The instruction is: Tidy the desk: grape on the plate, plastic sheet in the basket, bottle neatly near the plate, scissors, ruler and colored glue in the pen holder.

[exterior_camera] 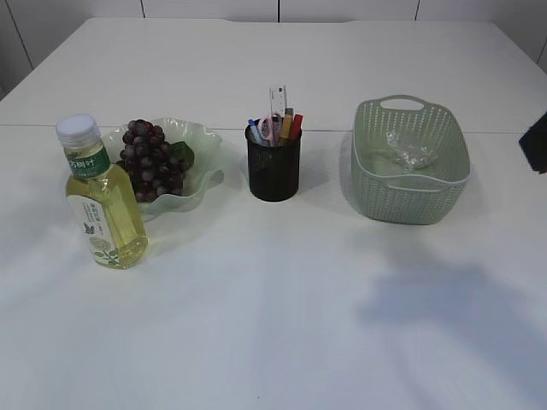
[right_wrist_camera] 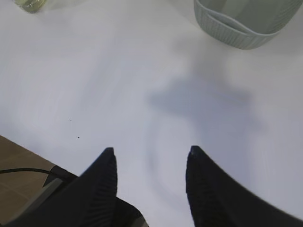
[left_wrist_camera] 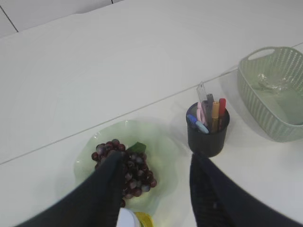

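A bunch of dark grapes (exterior_camera: 154, 161) lies on the pale green plate (exterior_camera: 203, 147). The bottle (exterior_camera: 101, 201) of yellow drink stands upright just in front of the plate's left side. The black mesh pen holder (exterior_camera: 273, 166) holds the ruler (exterior_camera: 277, 101), the pink-handled scissors (exterior_camera: 267, 128) and the colored glue sticks (exterior_camera: 293, 125). The clear plastic sheet (exterior_camera: 410, 149) lies crumpled in the green basket (exterior_camera: 410, 201). My left gripper (left_wrist_camera: 156, 155) hangs open and empty above the grapes (left_wrist_camera: 137, 170), with the bottle cap (left_wrist_camera: 128, 218) below it. My right gripper (right_wrist_camera: 151, 150) is open over bare table.
A dark part of the right arm (exterior_camera: 537, 141) shows at the exterior view's right edge, beside the basket. The right wrist view shows the basket's rim (right_wrist_camera: 236, 35) at the top, and the table's near edge with brown floor (right_wrist_camera: 14, 156) at lower left.
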Motion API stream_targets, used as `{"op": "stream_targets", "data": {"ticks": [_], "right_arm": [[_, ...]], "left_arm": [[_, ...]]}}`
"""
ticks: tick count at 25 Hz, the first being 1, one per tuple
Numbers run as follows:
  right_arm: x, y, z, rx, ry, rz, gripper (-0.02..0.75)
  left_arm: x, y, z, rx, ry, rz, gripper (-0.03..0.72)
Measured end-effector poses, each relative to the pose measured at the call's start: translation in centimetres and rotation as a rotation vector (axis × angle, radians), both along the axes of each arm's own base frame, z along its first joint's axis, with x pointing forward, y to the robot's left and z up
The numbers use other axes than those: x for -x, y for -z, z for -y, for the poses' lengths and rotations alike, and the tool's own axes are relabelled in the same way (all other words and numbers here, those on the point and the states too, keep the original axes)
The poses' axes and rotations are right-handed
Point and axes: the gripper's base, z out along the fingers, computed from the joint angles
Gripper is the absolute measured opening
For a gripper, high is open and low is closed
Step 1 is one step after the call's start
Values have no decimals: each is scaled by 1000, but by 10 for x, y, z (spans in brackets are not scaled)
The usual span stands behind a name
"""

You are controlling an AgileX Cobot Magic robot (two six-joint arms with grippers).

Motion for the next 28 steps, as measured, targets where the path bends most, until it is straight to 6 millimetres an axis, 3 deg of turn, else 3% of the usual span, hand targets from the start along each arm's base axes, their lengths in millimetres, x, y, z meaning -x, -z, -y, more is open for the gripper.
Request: {"op": "stream_targets", "data": {"ticks": [3,8,13,20,28], "right_arm": [[5,-4,5,15,6,32,381],[6,-5,6,21,8,36,381],[15,-8,11,15,12,62,381],[44,10,24,-27,16,153,381],[105,38,52,-97,4,336,381]], "left_arm": [[9,0,-6,-1,-2,-25,315],[25,18,-2,34,89,-159,272],[58,20,-15,108,136,-177,268],[111,27,-47,134,195,-121,263],[186,36,-91,216,278,6,257]]}}
